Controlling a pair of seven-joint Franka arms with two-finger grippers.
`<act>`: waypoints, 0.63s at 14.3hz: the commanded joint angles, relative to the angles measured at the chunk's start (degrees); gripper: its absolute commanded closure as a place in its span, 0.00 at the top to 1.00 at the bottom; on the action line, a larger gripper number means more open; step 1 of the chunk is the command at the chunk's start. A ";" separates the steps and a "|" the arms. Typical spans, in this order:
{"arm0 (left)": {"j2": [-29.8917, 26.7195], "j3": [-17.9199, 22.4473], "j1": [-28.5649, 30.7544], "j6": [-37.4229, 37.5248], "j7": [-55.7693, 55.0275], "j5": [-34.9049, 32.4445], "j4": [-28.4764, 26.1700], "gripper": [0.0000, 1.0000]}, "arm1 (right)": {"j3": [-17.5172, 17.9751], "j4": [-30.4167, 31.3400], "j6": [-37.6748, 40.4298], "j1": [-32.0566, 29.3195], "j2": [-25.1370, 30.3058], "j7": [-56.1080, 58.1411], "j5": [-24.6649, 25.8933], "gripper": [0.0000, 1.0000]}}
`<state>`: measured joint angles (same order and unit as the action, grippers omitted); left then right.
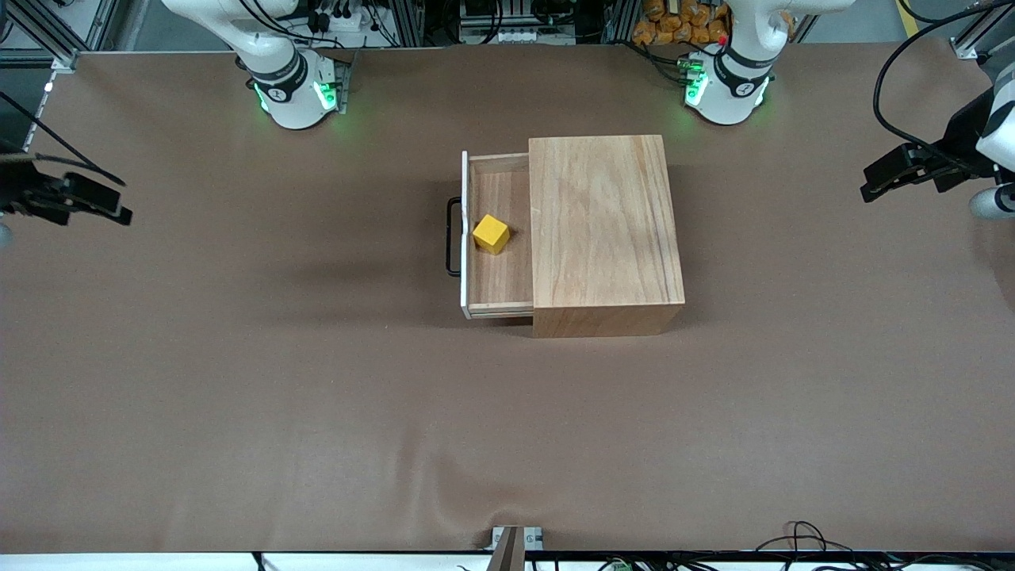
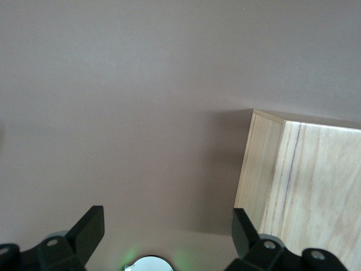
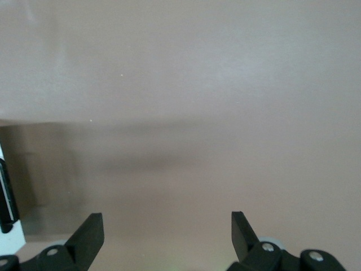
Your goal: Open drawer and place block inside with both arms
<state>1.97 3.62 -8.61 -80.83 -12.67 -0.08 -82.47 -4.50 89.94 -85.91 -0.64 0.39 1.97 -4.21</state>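
Note:
The wooden box [image 1: 603, 230] stands mid-table. Its drawer [image 1: 499, 270] is pulled open toward the right arm's end, with the white front panel [image 1: 465, 238] and black wire handle [image 1: 452, 236] showing. The yellow block [image 1: 491, 234] lies inside the drawer tray. My right gripper [image 1: 119, 202] is open and empty, up at the right arm's end of the table, well away from the drawer. My left gripper [image 1: 872, 181] is open and empty at the left arm's end. The left wrist view shows its open gripper [image 2: 168, 226] and a corner of the box [image 2: 304, 180]. The right wrist view shows its open gripper [image 3: 167, 226] and the handle [image 3: 4, 195].
The brown table cover [image 1: 317, 412] spreads wide all round the box. The two green-lit arm bases [image 1: 295, 91] [image 1: 725, 87] stand along the table's edge farthest from the front camera. Cables [image 1: 801, 539] lie at the nearest edge.

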 commanded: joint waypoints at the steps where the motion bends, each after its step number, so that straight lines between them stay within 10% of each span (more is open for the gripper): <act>1: -1.45 0.07 0.26 0.06 0.37 -0.79 -1.56 1.00 | 0.38 2.53 0.74 0.02 3.12 0.75 1.66 1.00; 9: -1.53 -0.37 2.11 -0.47 0.45 -0.79 -2.26 1.00 | 0.72 -1.61 6.28 -0.06 3.12 0.14 2.54 1.00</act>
<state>1.96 3.69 -6.87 -80.84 -12.67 -0.08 -83.23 -4.30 89.14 -81.46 -0.46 2.67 2.02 -2.63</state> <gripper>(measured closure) 0.000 0.000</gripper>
